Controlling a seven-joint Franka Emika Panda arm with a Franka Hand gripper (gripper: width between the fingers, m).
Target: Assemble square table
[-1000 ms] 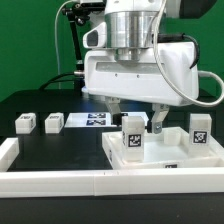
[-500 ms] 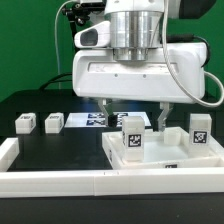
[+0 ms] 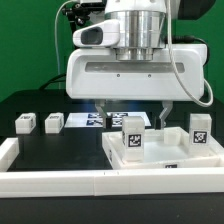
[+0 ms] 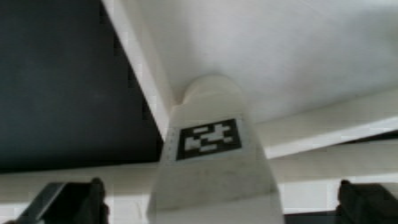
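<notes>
The white square tabletop (image 3: 165, 158) lies rim-up on the exterior view's right. An upright white leg block (image 3: 131, 137) with a tag stands on its near left corner, and a second tagged leg (image 3: 200, 131) stands at the right. My gripper (image 3: 137, 114) hangs open just above the first leg, one finger on each side of it. In the wrist view that leg (image 4: 214, 140) rises between the two dark fingertips (image 4: 71, 200), with gaps on both sides. The gripper (image 4: 217, 205) touches nothing.
Two more small tagged leg blocks (image 3: 25, 123) (image 3: 54, 122) stand on the black table at the exterior view's left. The marker board (image 3: 93, 120) lies to the right of them. A long white border rail (image 3: 60, 181) runs along the front and left edge.
The hand has turned in place. The jaws stay open and the leg blocks have not moved.
</notes>
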